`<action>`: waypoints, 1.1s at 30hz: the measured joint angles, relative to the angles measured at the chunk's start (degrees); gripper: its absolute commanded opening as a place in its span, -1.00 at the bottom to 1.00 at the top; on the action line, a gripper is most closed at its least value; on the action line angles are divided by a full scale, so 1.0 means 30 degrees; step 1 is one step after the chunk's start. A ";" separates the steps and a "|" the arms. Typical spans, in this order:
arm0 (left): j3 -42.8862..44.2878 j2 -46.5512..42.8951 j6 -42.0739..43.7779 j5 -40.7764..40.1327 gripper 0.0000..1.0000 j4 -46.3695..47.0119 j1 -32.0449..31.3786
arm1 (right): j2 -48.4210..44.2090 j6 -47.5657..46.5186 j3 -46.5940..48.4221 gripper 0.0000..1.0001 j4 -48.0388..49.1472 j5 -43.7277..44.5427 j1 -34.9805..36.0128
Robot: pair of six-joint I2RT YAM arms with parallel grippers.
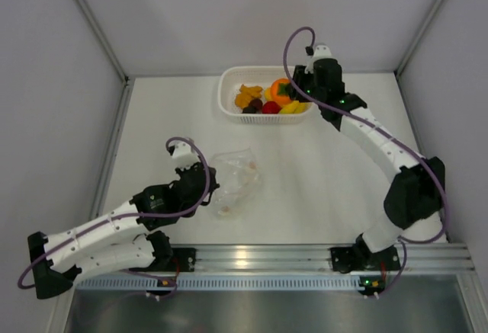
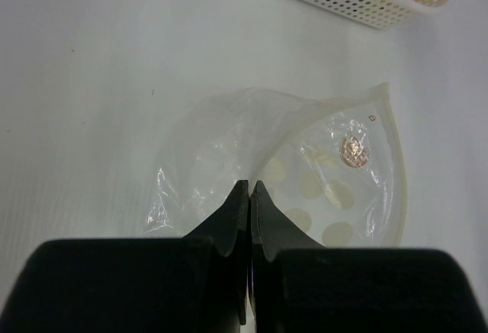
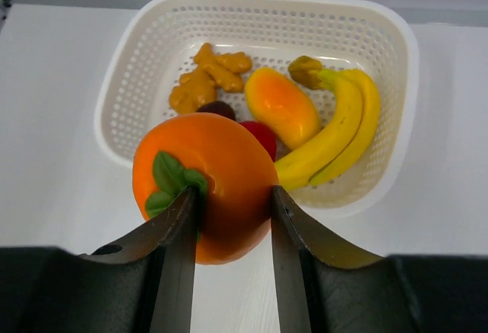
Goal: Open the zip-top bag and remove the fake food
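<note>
We thought the job was near its end. The right claw (image 3: 234,194) held the orange (image 3: 217,150) tight between its two fingers, up over the near rim of the basket (image 3: 381,43). The banana (image 3: 343,127), a red fruit (image 3: 263,136), a dark piece (image 3: 219,109) and some orange bits (image 3: 206,78) lay inside the basket.

The left claw (image 2: 250,188) was shut. Its tips seemed to pinch a thin fold of the bag (image 2: 335,165). The bag hung from the left claw, well apart from the basket. It looked almost empty. We saw only a small brownish spot in it and could not tell what that was.

Next, we thought, the right claw should move a bit further over the basket, go down and open, so the orange drops into a free place and does not roll off the rim.

The orange was round, so it had no long side. Its green leaf faced the wrist camera. From above, the bag's long side ran from the near edge toward the far wall, a bit slanted. We could not tell which end was its mouth.
</note>
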 measured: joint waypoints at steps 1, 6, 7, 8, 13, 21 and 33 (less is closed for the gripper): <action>0.0000 -0.0015 0.0015 0.0036 -1.00 -0.0015 0.0000 | 0.0911 0.0102 0.0605 -0.72 -0.0007 -0.0168 -0.0328; 0.0000 -0.0233 0.0226 0.0080 -1.00 -0.0015 0.0000 | 0.5464 0.0262 0.4000 -0.69 -0.0175 -0.0386 -0.1348; 0.0000 -0.0335 0.0328 0.0066 -1.00 -0.0007 0.0000 | 0.6280 0.0262 0.4750 -0.69 -0.0342 -0.0393 -0.1435; 0.0000 -0.0459 0.0437 0.0066 -1.00 -0.0015 0.0000 | 0.7155 0.0262 0.5537 -0.68 -0.0386 -0.0430 -0.1494; 0.0015 -0.0648 0.0794 -0.0204 -1.00 -0.0109 0.0044 | 1.0404 0.0182 0.8903 -0.60 -0.0474 -0.1260 -0.1581; 0.0029 -0.0080 0.1290 -0.0765 -1.00 -0.0306 0.0466 | 1.3078 -0.0102 1.1941 -0.33 -0.0131 -0.2674 -0.1355; 0.0372 -0.0044 0.1916 -0.0947 -1.00 -0.1807 0.2062 | 1.4309 -0.0510 1.2954 0.84 0.0044 -0.2361 -0.1005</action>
